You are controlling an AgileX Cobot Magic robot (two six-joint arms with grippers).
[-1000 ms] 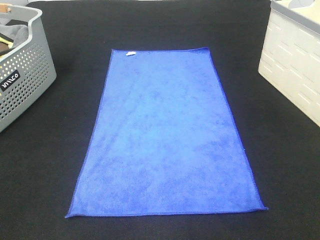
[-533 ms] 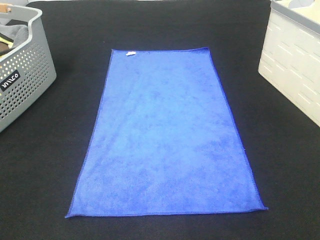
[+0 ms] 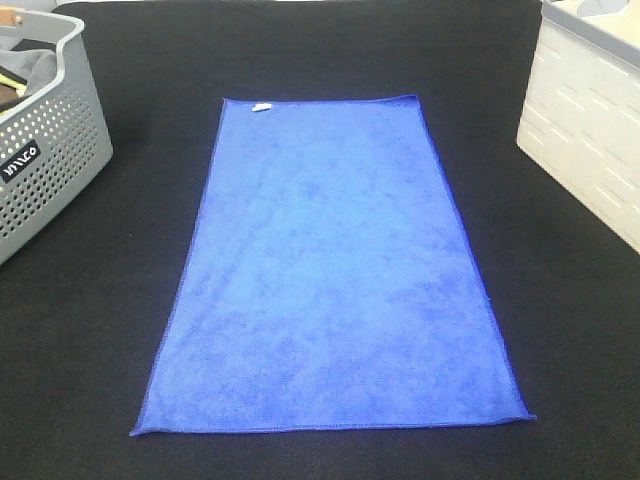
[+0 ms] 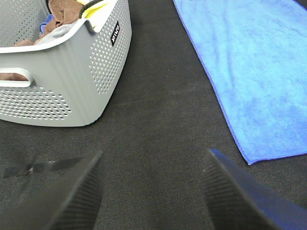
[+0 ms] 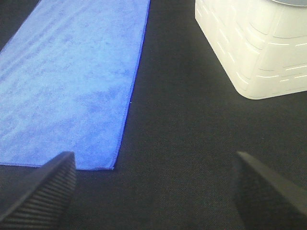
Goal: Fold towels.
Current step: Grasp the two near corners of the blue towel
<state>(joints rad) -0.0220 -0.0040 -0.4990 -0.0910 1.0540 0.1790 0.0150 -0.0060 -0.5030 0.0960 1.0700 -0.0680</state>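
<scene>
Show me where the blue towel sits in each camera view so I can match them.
Exterior high: blue towel lies flat mid-table, between grey basket and white bin.
Left wrist: one near corner of the blue towel shows, across bare cover from the grey basket.
Right wrist: its other near corner shows, apart from the white bin.
Shared landmark: the black table cover, in all three.

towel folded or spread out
Spread. The towel lies flat in one layer, all four edges showing, no fold in it.
</scene>
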